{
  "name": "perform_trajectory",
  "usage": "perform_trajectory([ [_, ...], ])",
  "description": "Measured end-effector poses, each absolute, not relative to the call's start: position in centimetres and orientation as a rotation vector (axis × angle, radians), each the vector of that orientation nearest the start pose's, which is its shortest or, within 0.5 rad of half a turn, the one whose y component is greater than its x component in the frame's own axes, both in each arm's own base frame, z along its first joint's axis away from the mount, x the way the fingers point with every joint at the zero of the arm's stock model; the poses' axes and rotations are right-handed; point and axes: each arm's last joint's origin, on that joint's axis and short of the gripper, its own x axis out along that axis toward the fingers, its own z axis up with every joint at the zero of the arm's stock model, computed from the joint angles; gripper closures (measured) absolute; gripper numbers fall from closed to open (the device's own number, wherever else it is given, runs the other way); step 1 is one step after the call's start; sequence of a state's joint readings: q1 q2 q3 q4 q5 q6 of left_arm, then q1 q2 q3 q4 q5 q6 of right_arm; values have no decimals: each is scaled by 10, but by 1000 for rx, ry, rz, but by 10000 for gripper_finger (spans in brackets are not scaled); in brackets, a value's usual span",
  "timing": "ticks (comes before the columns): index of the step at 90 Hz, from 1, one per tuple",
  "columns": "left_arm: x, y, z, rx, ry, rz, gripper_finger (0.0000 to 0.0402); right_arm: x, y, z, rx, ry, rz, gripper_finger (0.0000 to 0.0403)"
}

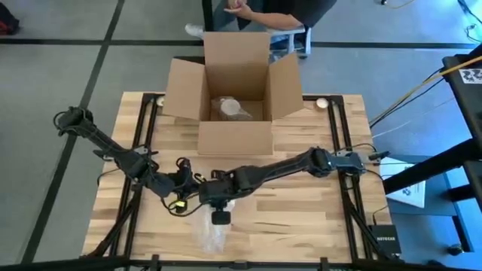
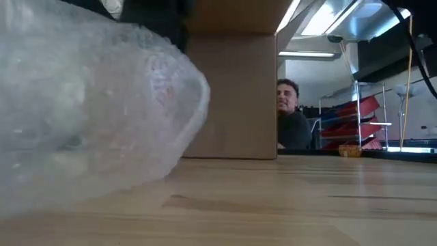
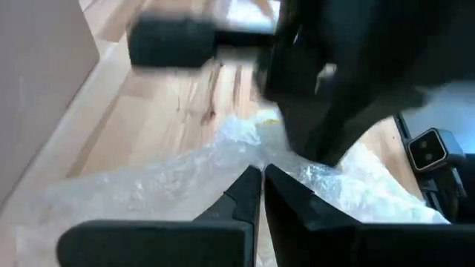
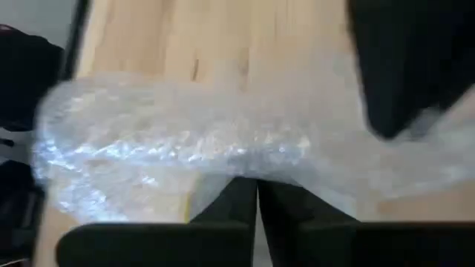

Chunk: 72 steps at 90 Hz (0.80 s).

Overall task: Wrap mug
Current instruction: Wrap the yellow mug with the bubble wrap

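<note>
While both arms meet over the near half of the table (image 1: 316,218), an open cardboard box (image 1: 233,135) stands at the far side with a wrapped bundle (image 1: 230,108) already inside it. A person (image 2: 292,123) sits in the room past the box. Nearer than the box lies a loose sheet of bubble wrap (image 1: 209,229), bunched and clear. No mug can be made out; it may be hidden inside the wrap. The left gripper (image 3: 262,182) is on the wrap's far edge, its fingers pressed together with film pinched between them. The right gripper (image 4: 257,194) sits just beside it, fingers likewise closed on the film. The wrap looks light, soft and slippery, likely to slide or spring open, so edges and corners seem the best holds. A mug inside would be hard and breakable.
</note>
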<state>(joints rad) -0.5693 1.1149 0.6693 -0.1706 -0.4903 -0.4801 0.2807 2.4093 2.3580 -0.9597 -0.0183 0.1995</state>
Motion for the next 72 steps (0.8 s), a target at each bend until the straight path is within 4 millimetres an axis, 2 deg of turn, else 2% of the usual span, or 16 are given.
perform_trajectory([
  [12,198,-111,235,-155,534,51,402,494,138,237,45,1077,152,402],
  [29,197,-110,231,-138,564,50,402,503,138,191,27,1156,124,402],
  [42,197,-111,231,-136,564,42,402,506,139,187,29,1152,134,402],
  [52,197,-110,233,-141,554,50,402,503,139,201,34,1140,136,402],
  [59,198,-110,235,-151,540,57,402,500,138,223,42,1091,143,402],
  [72,198,-110,234,-143,545,52,402,482,136,266,36,1047,124,402],
])
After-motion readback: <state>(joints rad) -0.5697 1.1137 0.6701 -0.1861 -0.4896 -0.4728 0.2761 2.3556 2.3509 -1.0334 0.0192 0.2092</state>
